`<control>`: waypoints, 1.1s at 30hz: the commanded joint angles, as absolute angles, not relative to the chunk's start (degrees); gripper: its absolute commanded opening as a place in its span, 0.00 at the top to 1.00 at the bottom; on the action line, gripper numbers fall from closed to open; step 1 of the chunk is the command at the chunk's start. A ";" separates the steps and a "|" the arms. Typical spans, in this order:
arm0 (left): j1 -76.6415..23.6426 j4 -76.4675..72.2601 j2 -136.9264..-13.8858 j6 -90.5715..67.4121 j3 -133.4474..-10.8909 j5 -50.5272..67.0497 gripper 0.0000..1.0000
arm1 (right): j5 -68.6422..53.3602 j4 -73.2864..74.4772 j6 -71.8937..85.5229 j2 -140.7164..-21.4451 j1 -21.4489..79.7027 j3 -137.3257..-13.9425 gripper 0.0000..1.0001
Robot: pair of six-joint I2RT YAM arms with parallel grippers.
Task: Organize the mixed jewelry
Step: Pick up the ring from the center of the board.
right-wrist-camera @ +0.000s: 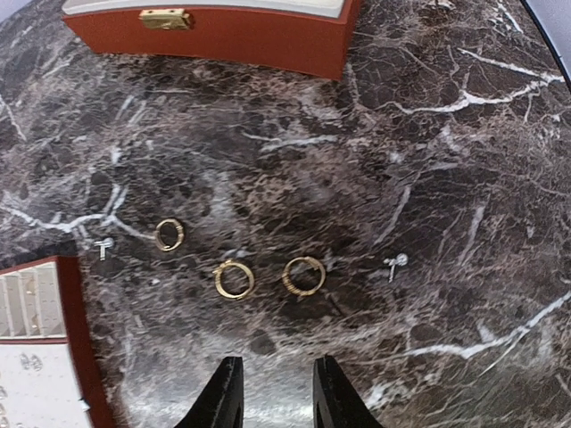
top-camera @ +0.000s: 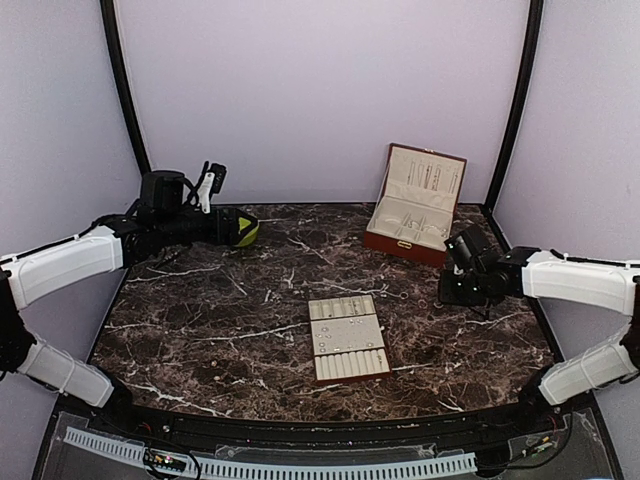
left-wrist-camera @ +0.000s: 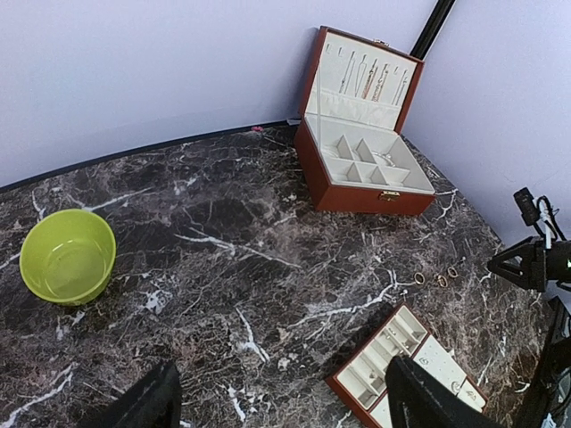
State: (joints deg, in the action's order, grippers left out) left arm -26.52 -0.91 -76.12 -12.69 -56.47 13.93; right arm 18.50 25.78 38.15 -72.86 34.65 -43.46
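Three small gold rings [right-wrist-camera: 234,279] lie in a row on the dark marble table, with a tiny silvery stud [right-wrist-camera: 393,263] to their right and another [right-wrist-camera: 103,247] to their left. The rings also show in the left wrist view [left-wrist-camera: 440,281]. My right gripper [right-wrist-camera: 277,392] hovers just short of the rings, open and empty; in the top view it [top-camera: 448,288] is right of the beige slotted tray [top-camera: 347,338]. The tray holds several tiny silvery pieces. My left gripper [left-wrist-camera: 285,403] is wide open and empty, high above the table by the green bowl [left-wrist-camera: 67,254].
An open red jewelry box [top-camera: 415,205] with chains hanging in its lid stands at the back right; its front wall [right-wrist-camera: 214,31] lies just beyond the rings. The tray's brown edge [right-wrist-camera: 76,339] is at the rings' left. The lime bowl [top-camera: 245,232] sits at the back left.
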 commanded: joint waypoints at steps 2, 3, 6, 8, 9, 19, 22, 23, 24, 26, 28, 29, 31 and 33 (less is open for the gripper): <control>-26.50 -0.76 -73.90 -12.68 -56.47 13.03 0.19 | 13.69 21.99 29.06 -76.80 27.84 -43.42 0.72; -26.52 -0.78 -73.91 -12.68 -56.37 13.06 0.19 | 13.10 21.65 28.43 -77.82 27.07 -43.82 0.73; -26.48 -0.81 -74.09 -12.68 -56.30 13.04 0.19 | 11.57 20.67 26.08 -80.72 25.71 -44.93 0.75; -26.53 -0.86 -74.09 -12.67 -56.33 13.03 0.19 | 10.92 19.89 24.88 -82.65 25.27 -45.44 0.76; -26.49 -0.83 -74.14 -12.66 -56.34 13.06 0.19 | 10.74 19.64 24.31 -83.43 25.15 -45.70 0.77; -26.52 -0.97 -74.73 -12.98 -56.11 13.54 0.19 | 7.49 18.41 19.04 -89.98 24.70 -48.93 0.86; -26.53 -0.99 -74.89 -13.01 -56.16 13.60 0.19 | 6.60 18.90 18.19 -90.89 24.70 -49.31 0.87; -26.52 -1.02 -74.89 -13.01 -56.16 13.57 0.19 | 6.20 18.97 17.93 -91.08 24.65 -49.15 0.87; -26.49 -0.98 -74.88 -12.94 -56.12 13.48 0.19 | 5.89 18.92 17.68 -91.16 24.69 -48.96 0.87; -26.52 -1.02 -74.88 -12.92 -56.16 13.33 0.19 | 5.80 18.58 17.33 -91.07 24.70 -48.33 0.87; -26.53 -1.04 -75.01 -12.92 -56.21 13.36 0.19 | 6.57 18.46 17.02 -91.13 24.69 -47.93 0.87; -26.50 -1.01 -74.99 -12.92 -56.23 13.40 0.19 | 6.79 18.46 16.95 -91.22 24.70 -47.90 0.87; -26.53 -1.03 -75.09 -12.92 -56.19 13.41 0.19 | 6.87 18.31 16.72 -91.66 24.68 -47.90 0.87; -26.45 -0.97 -75.14 -13.00 -56.24 13.45 0.19 | 6.62 17.99 16.38 -91.94 24.70 -47.90 0.87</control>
State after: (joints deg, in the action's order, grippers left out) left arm -26.52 -0.71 -75.64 -12.71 -56.45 13.41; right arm 7.01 19.38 17.69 -90.98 25.06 -48.10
